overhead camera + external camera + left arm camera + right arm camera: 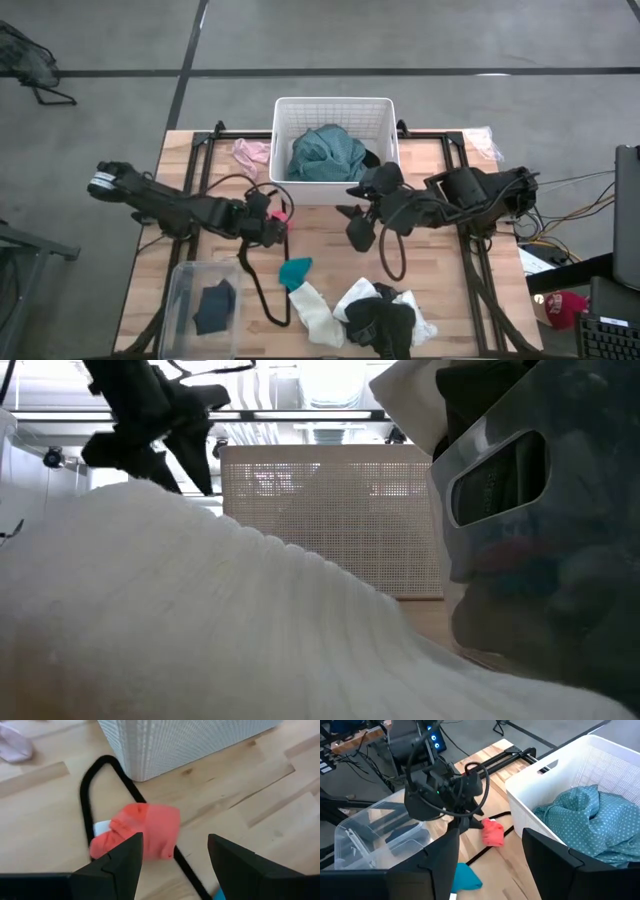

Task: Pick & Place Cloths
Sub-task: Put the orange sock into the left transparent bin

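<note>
Left gripper (pixel 172 857) part open, poised over small coral-pink fabric piece (pixel 142 832) lying on thin black cord loop (pixel 107 770) near white slotted plastic basket (pixel 335 110) at tabletop's far edge. Right gripper (pixel 487 855) gaping empty beside basket holding teal dotted garment (pixel 325 152).

left claw (pixel 278 222) open, low; right claw (pixel 352 212) open, raised.

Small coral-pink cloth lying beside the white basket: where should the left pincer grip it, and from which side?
Grip the small coral-pink cloth across its bunched middle, from straight above: it lies crumpled on the thin black cord, so pinch high to miss the cord. The left pincer, open, is not yet lined up with it.
</note>
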### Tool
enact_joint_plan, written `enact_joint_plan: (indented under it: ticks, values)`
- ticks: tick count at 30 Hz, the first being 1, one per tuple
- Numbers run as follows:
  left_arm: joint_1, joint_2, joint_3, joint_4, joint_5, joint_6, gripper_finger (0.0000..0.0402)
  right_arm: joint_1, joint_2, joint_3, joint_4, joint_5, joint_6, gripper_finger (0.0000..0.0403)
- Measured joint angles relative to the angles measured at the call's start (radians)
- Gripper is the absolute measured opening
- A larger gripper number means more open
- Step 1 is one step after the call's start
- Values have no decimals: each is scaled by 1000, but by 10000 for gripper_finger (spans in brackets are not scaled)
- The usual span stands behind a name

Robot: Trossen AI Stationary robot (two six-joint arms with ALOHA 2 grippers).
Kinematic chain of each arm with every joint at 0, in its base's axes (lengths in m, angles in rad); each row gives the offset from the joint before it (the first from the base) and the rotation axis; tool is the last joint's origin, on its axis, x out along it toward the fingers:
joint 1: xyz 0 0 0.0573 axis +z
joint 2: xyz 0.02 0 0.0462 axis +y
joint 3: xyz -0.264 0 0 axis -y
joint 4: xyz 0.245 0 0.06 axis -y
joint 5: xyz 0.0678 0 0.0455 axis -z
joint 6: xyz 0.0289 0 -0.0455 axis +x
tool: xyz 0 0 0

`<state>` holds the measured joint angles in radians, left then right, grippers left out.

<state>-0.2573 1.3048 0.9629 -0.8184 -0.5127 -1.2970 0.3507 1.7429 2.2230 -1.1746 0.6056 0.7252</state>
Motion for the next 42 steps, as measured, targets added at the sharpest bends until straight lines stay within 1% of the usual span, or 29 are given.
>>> enact_joint_plan:
  ticks: [3, 5, 7, 13, 22, 26, 33, 38, 40, 42]
  values:
    - [0, 0, -43, 72, 0, -2, 227, -2, -2, 0, 0, 0, -18, 210]
    - [0, 5, -65, 101, 19, -4, 227, -4, -2, 0, 0, 0, -26, 213]
    - [-3, 8, -87, 118, 33, -7, 227, -5, -2, 0, -1, 0, -29, 217]
    - [-5, 11, -146, 172, 31, -9, 227, -15, -2, 0, -2, 0, -36, 231]
    - [-5, 63, -236, 377, 52, 10, 227, -31, -2, 0, -4, 0, -48, 251]
    - [-5, 94, -254, 374, 49, -21, 227, -35, -2, 0, -5, 0, -48, 256]
    - [1, 131, -254, 394, 12, 53, 227, -38, -2, 0, -5, -1, -47, 236]
    - [3, 175, -254, 408, 38, 97, 226, -40, -2, 0, -6, -1, -45, 221]
    - [3, 193, -254, 420, 54, 98, 218, -40, -2, 0, -6, -1, -45, 217]
    - [4, 209, -254, 446, 59, 104, 200, -40, -2, 0, -6, -1, -45, 214]
